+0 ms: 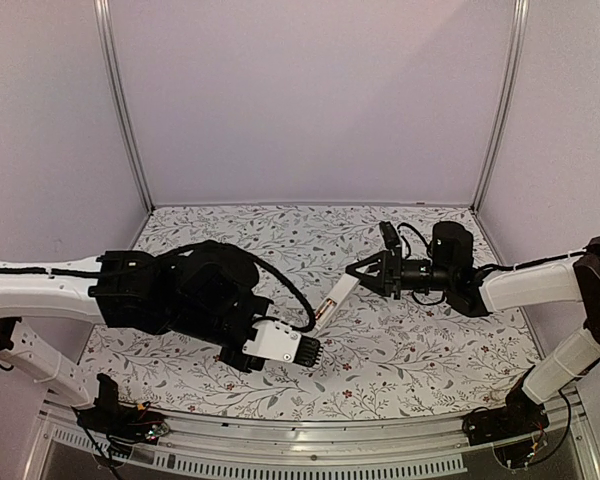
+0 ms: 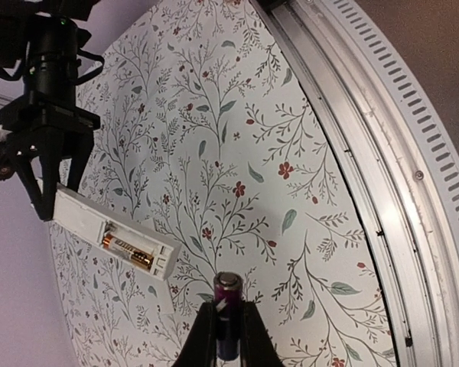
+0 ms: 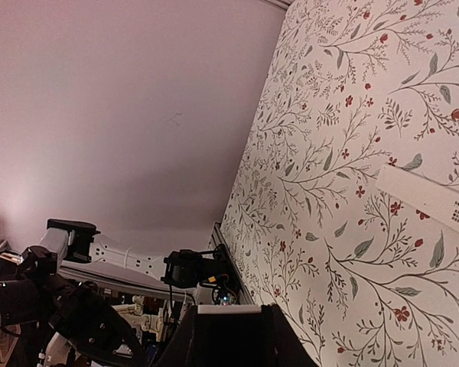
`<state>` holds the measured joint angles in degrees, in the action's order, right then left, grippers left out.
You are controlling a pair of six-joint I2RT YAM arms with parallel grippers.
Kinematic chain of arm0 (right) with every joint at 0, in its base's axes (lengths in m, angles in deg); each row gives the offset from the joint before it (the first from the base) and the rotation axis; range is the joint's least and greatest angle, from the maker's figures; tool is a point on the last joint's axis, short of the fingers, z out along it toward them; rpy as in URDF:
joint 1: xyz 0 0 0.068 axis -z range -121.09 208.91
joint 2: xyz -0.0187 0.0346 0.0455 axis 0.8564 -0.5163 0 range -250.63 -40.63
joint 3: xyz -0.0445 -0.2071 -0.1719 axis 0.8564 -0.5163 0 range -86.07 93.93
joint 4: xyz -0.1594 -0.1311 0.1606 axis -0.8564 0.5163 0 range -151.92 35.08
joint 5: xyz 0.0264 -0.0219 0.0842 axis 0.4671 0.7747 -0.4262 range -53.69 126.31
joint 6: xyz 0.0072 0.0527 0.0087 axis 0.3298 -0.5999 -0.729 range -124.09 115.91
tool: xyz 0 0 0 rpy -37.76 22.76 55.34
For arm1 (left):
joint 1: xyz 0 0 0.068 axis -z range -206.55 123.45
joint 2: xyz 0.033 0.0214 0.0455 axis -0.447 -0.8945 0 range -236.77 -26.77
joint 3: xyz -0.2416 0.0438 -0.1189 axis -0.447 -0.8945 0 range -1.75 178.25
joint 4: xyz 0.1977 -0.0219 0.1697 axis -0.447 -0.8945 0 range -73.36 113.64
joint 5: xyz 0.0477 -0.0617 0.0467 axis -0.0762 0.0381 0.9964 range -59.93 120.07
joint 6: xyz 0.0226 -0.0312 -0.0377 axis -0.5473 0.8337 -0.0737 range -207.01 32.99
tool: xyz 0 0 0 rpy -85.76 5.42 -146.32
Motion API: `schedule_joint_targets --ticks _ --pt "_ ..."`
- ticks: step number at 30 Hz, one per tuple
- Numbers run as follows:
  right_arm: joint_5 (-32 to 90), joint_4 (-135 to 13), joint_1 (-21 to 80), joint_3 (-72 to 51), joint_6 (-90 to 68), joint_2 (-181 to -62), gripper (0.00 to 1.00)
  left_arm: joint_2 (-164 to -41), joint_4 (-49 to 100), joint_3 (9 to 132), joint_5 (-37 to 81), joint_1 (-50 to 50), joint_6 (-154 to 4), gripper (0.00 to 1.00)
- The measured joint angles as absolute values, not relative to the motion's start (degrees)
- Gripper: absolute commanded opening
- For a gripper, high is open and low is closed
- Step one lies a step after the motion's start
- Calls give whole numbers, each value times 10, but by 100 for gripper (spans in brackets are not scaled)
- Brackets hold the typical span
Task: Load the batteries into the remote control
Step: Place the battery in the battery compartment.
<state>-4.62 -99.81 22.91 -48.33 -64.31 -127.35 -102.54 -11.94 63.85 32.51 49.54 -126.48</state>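
Centrally at the bottom of the left wrist view, the left gripper (image 2: 228, 315) pinches the dark battery (image 2: 228, 294) between its two fingers, the cell upright with a metal end cap facing the camera. Up and to the left, the remote (image 2: 111, 241) hangs above the table (image 2: 291, 153), back side exposed. A gold battery (image 2: 128, 251) already lies in the open compartment, and the bay beside it appears vacant. The right gripper (image 2: 57, 199), in the upper left of the frame, is clamped on the remote's far end.

In the top view the same arrangement sits at mid-frame. The left gripper (image 1: 310, 350) is just below the remote's free end (image 1: 330, 303), close but apart.

In the right wrist view a white strip (image 3: 436, 202), probably the cover, lies on the table at the right edge.

The step in hand is judged to be seating the second cell. To do this well:
- Turn the dark battery until its axis runs parallel to the vacant bay.
- Check polarity; the markings are too small to read here.
- Enter spring end first and press the other end down.
- Have the right arm hold the remote steady against the push.
- Release only once the cell sits flush.
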Motion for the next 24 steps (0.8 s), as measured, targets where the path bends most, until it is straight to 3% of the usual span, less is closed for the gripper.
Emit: schedule_joint_targets --ticks 17,24 --pt "-47 -990 229 -483 -630 -1268 0 -1016 -78 632 371 517 -1321 0" --pt "-46 -990 229 -483 -630 -1265 0 -1088 -106 716 399 498 -1181 0"
